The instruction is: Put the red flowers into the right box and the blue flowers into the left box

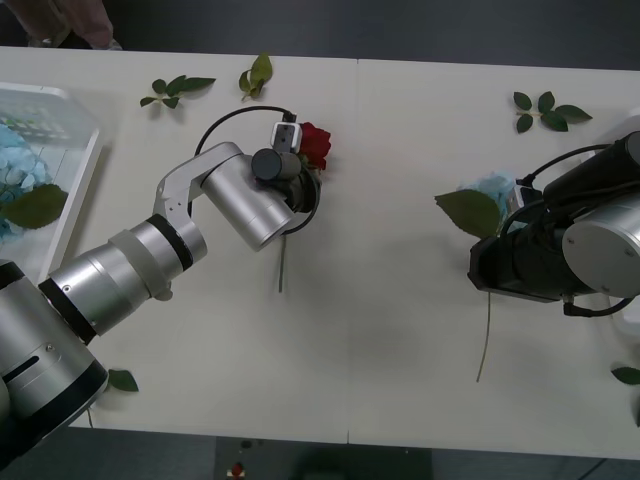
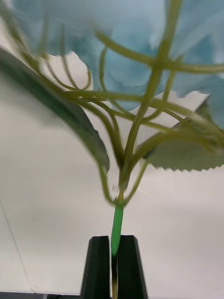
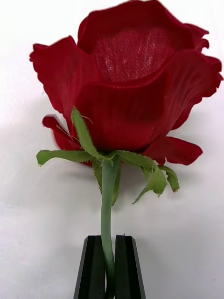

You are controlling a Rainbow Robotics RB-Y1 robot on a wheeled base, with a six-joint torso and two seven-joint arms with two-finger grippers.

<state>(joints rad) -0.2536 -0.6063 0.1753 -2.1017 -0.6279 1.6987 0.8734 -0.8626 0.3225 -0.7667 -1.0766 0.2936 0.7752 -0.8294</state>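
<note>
A red rose (image 1: 315, 144) is at the table's middle back, my left gripper (image 1: 298, 180) shut on its stem just under the head. In the left wrist view the black fingers (image 3: 95, 261) pinch the green stem below the red rose (image 3: 130, 88). At the right, my right gripper (image 1: 503, 225) is shut on the stem of a pale blue hydrangea (image 1: 492, 187), whose long stem (image 1: 486, 335) trails toward the front edge. Up close, the right gripper (image 2: 115, 239) clamps that stem under the blue hydrangea (image 2: 126, 42). The left box (image 1: 86, 165) holds blue flowers (image 1: 22, 165). The right box is mostly hidden behind my right arm.
Loose green leaf sprigs lie at the back left (image 1: 176, 88), back middle (image 1: 256, 75) and back right (image 1: 546, 108). Single leaves lie near the front left (image 1: 122, 380) and at the right edge (image 1: 627, 375). The table's front middle is bare.
</note>
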